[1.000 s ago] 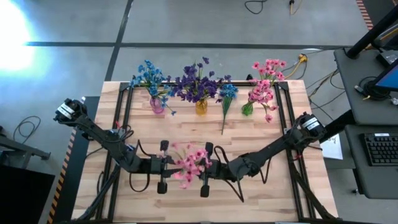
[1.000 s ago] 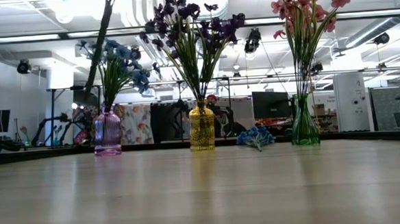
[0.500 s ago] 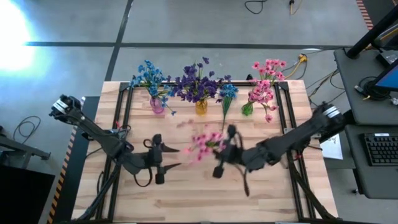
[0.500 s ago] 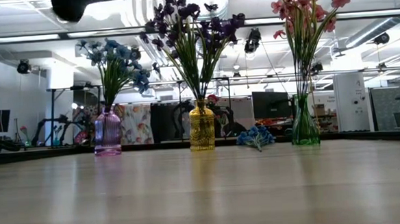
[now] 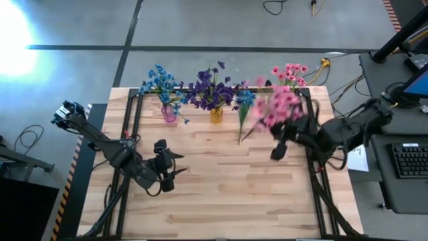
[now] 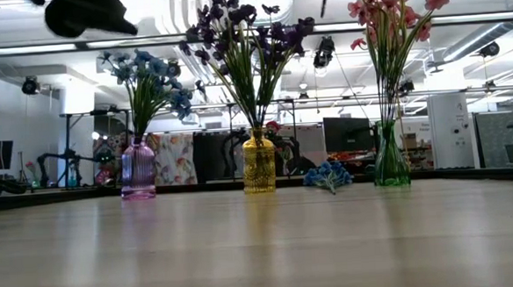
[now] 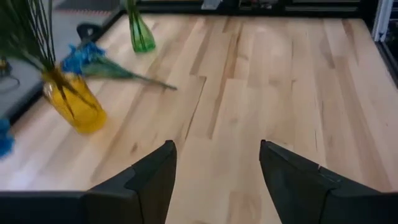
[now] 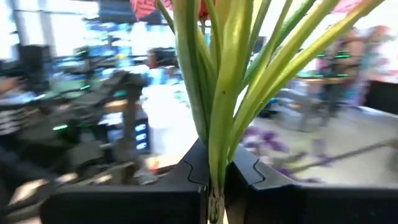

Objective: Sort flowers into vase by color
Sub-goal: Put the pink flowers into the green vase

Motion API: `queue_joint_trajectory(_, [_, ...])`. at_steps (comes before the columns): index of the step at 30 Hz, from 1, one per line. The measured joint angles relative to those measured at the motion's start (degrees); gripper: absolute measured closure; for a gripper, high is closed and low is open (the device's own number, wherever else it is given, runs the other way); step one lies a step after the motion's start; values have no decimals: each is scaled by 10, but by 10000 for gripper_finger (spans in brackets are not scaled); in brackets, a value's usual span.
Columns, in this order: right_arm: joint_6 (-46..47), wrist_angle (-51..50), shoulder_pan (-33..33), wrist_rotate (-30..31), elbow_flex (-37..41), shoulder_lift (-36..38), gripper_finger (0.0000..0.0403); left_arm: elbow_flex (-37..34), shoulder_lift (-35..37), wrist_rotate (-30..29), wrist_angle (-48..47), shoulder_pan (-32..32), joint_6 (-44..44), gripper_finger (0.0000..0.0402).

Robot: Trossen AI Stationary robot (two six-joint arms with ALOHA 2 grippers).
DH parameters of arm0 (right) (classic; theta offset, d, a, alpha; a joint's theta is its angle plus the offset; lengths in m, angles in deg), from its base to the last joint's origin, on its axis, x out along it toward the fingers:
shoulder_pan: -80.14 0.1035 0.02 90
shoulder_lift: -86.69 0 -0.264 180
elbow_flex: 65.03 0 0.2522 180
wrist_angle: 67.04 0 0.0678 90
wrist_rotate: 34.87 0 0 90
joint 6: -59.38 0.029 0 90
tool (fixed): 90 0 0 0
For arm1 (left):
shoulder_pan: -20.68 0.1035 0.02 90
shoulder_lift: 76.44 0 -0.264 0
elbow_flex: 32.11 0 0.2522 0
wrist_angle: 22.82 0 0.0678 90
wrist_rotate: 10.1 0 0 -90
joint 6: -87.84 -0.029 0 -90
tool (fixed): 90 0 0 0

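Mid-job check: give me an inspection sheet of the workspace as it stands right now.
Surface: wooden table, front half bare.
Job's things: blue flowers in pink vase; purple flowers in yellow vase; pink flowers in green vase; blue sprig lying flat between the yellow and green vases; pink bunch carried in the air.
Clutter: nothing seen.
Grippers: left gripper open, empty, above table; right gripper shut on pink bunch stems near green vase.
Cables: loose leads on floor beyond table's right corner.
Surroundings: desk with keyboard at right.
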Motion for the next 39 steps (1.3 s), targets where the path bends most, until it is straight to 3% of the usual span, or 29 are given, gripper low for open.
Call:
queue_joint_trajectory(3, [-19, -4, -2, 34, -7, 21, 390, 29, 1, 2, -7, 10, -48, 190])
queue_joint_trajectory(10, [-106, 0, -23, 39, -59, 23, 390, 104, 2, 21, -11, 37, -175, 192])
queue_joint_trajectory(16, [-183, 0, -101, 62, -82, 7, 390, 117, 2, 22, -33, 64, -236, 192])
queue_joint_trajectory(20, [-210, -1, -199, 7, -103, -15, 390, 117, 8, 20, -72, 102, -262, 192])
queue_joint_trajectory(26, [-241, -16, -323, -22, -174, -66, 390, 117, 28, 1, -143, 165, -243, 192])
queue_joint_trajectory(31, [-217, -67, -400, -108, -224, -113, 390, 117, 44, 2, -157, 184, -252, 192])
queue_joint_trajectory(35, [-212, -134, -459, -139, -273, -156, 390, 117, 54, 1, -157, 184, -270, 192])
queue_joint_trajectory(39, [-164, -246, -523, -312, -339, -190, 390, 117, 65, 1, -157, 184, -283, 192])
